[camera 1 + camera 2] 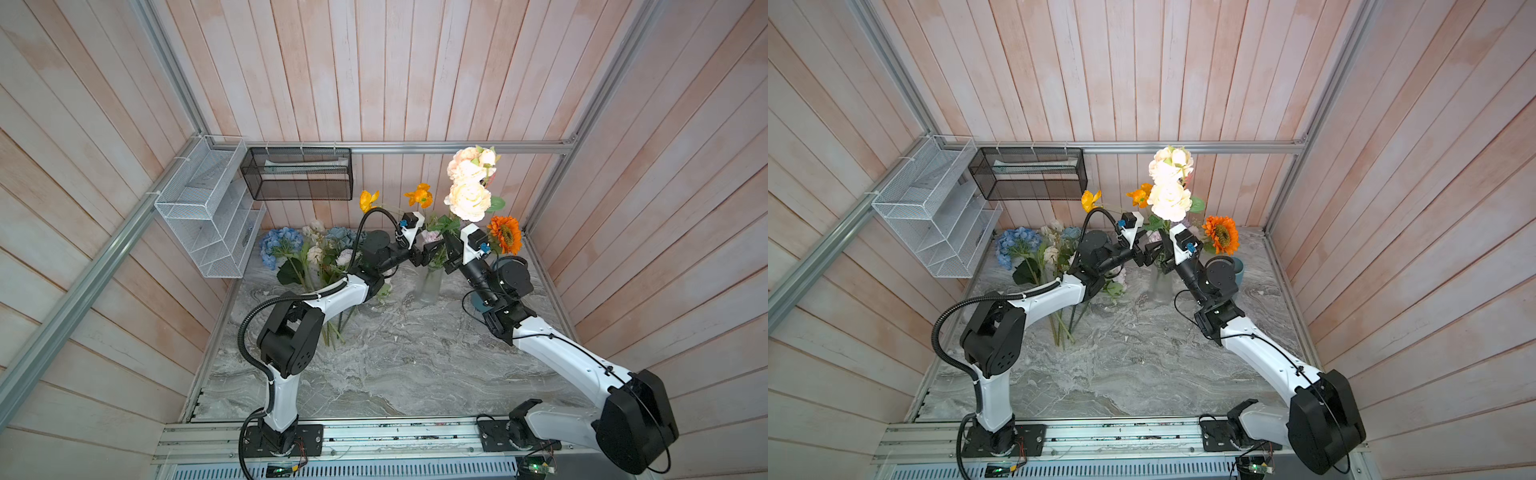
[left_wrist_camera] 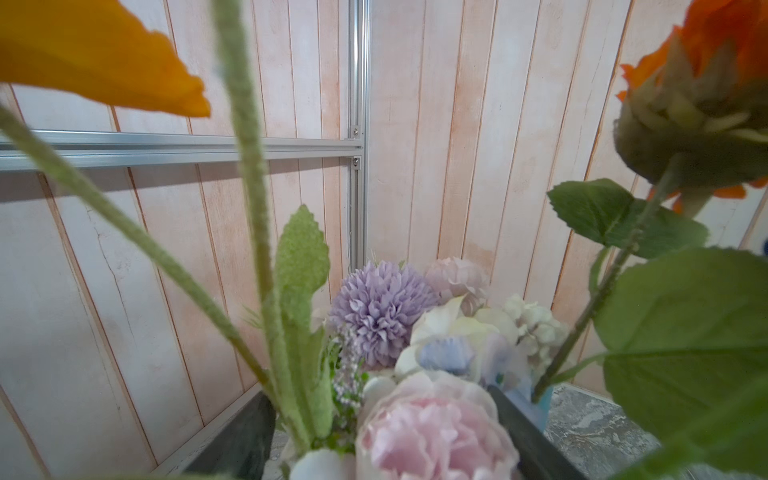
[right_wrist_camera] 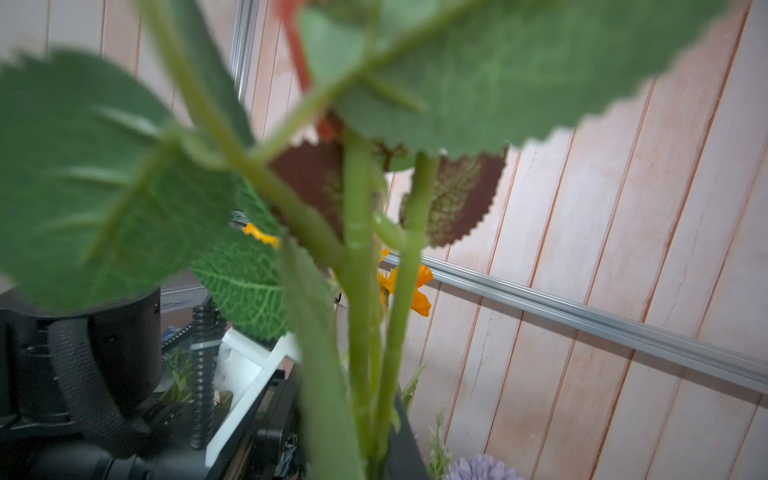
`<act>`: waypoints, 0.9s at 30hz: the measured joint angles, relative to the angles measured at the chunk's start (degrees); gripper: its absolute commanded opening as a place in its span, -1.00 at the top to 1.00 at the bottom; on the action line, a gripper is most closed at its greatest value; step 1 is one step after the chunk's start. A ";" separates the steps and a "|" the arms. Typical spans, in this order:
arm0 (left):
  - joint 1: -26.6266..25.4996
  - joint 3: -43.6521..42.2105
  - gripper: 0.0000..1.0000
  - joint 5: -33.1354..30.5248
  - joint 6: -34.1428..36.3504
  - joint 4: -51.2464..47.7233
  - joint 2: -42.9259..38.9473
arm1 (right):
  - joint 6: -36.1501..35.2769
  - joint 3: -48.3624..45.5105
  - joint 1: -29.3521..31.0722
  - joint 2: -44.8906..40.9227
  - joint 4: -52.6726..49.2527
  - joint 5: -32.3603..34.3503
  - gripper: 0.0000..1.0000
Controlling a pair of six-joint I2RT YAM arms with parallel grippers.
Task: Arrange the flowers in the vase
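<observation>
The walls (image 1: pixel 415 62) are pale pink wood boards. Shiny silver bars (image 1: pixel 457 147) run along them. The table (image 1: pixel 395 374) top is grey stone with swirls. A white wire rack (image 1: pixel 199 216) and a black mesh basket (image 1: pixel 297 174) hang near the back left corner.

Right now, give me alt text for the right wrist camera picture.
The right gripper is shut on green stems, blurred leaves filling much of the picture. Behind them are an orange poppy, a lilac bloom, the left arm's black wrist and a planked wall.
</observation>
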 measured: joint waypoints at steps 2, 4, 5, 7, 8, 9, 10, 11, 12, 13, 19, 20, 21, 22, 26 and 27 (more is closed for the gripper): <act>0.02 0.00 -0.58 0.00 0.02 0.00 0.00 | 0.48 -0.81 0.00 0.00 -0.33 0.90 1.00; 0.02 0.00 -0.58 0.00 0.02 0.00 0.00 | 0.87 -1.86 0.00 0.09 -0.68 1.92 1.00; 0.02 0.00 -0.58 0.00 0.02 0.00 0.00 | 1.07 -2.27 0.00 0.22 -0.87 2.25 1.00; 0.02 0.00 -0.58 0.00 0.02 0.00 0.00 | 1.36 -2.71 0.00 0.76 -1.11 2.86 1.00; 0.04 0.00 -0.58 0.02 0.02 0.00 0.00 | 1.55 -2.80 0.00 1.09 -1.29 3.17 1.00; 0.07 0.00 -0.58 0.02 0.02 0.00 0.00 | 1.79 -2.84 0.00 1.40 -1.70 3.39 1.00; 0.07 0.00 -0.58 0.02 0.02 0.00 0.00 | 1.90 -2.86 0.00 1.57 -1.97 3.54 1.00; 0.09 0.00 -0.58 0.02 0.02 0.00 0.00 | 2.08 -2.97 0.00 1.68 -2.21 3.80 1.00; 0.11 0.00 -0.58 0.02 0.02 0.00 0.00 | 2.12 -3.10 0.00 1.73 -2.40 4.15 1.00; 0.13 0.00 -0.58 0.02 0.02 0.00 0.00 | 2.12 -3.13 0.00 1.79 -2.49 4.39 1.00; 0.13 0.00 -0.58 0.09 0.00 0.00 0.00 | 2.08 -1.99 -0.09 3.61 -5.16 7.93 0.86; 0.13 0.00 -0.58 0.04 0.09 -0.20 0.00 | 2.12 -1.57 -0.09 4.20 -5.40 8.74 0.78; 0.22 0.00 -0.58 0.02 0.09 -0.31 0.02 | 2.14 -1.18 -0.11 4.59 -5.90 9.18 0.74; 0.33 0.00 -0.58 0.02 0.11 -0.52 0.02 | 2.10 -0.94 -0.17 4.76 -6.38 9.66 0.70; 0.76 0.00 -0.58 0.00 0.17 -0.55 0.02 | 2.49 -0.74 -0.37 4.63 -8.26 10.23 0.55; 0.76 0.00 -0.58 -0.02 0.17 -0.46 0.02 | 2.69 -0.76 -0.39 4.46 -8.81 10.23 0.50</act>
